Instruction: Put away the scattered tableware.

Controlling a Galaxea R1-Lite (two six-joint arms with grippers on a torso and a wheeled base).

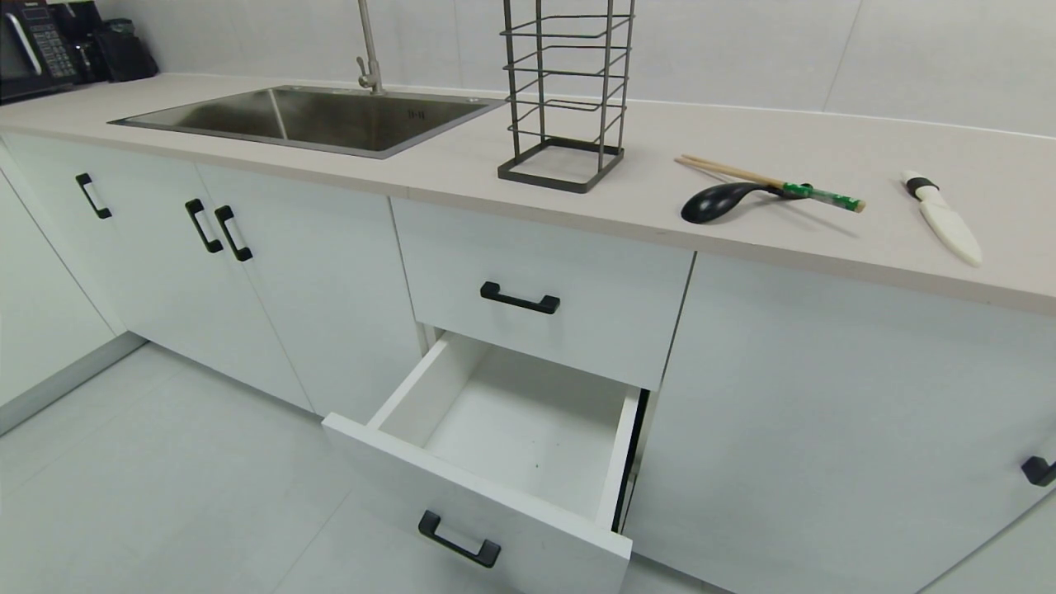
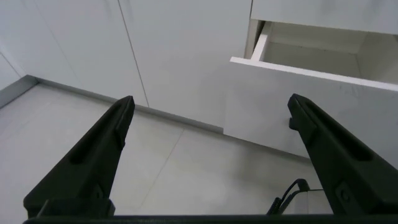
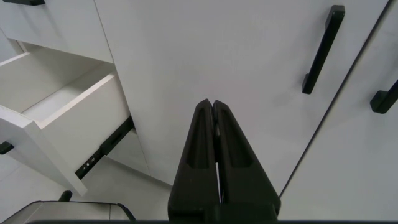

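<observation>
**A:** What's out on the countertop (image 1: pixel 429 177)?

**B:** Past the sink (image 1: pixel 313 120) and the wire rack (image 1: pixel 565 95), everything sits toward the right end. A black spoon (image 1: pixel 719 203) lies near the front edge. A pair of chopsticks (image 1: pixel 763 180) seems to rest across its handle. A white knife (image 1: pixel 947 221) lies farthest right, apart from both.

**A:** And the arms?

**B:** Both are low by the cabinet fronts. The left gripper (image 2: pixel 211 102) is spread wide and empty, facing the pulled-out lower drawer (image 1: pixel 528 429). The right gripper (image 3: pixel 215 107) has its fingers pressed together on nothing, before a closed door.

**A:** How should it begin?

**B:** I'd part the right fingers first, then rise to the counter. Take the chopsticks before the spoon, since they seem to lie on it. Pinch both sticks mid-length so neither rolls off, then lower them well inside the drawer, clear of its front panel.
</observation>
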